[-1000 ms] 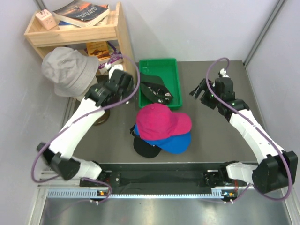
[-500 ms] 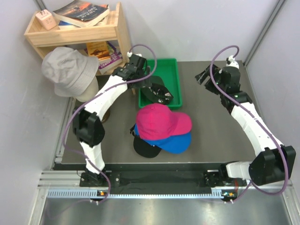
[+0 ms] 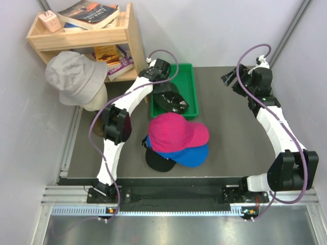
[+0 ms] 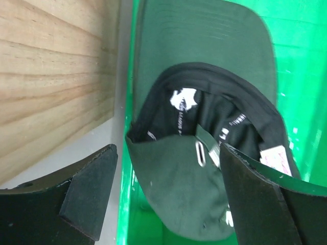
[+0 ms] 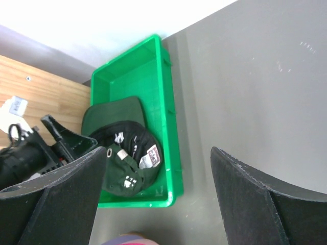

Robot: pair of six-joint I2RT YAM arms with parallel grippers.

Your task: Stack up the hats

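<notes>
Left gripper (image 4: 168, 196) stands wide open and empty, its fingers straddling the left wall of the green tray (image 3: 190, 76), over the dark green cap (image 4: 179, 214) lying upside down inside. I read the right gripper (image 5: 156, 196) as wide open and empty too. Magenta cap (image 3: 176, 130) tops 1 blue cap (image 3: 194, 155) and 1 black cap (image 3: 157, 161) mid-table

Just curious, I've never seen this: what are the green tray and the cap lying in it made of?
The green tray looks like moulded plastic: smooth, glossy walls. The dark green cap looks like matte woven fabric, perhaps cotton: soft folds, taped inner seams.
</notes>
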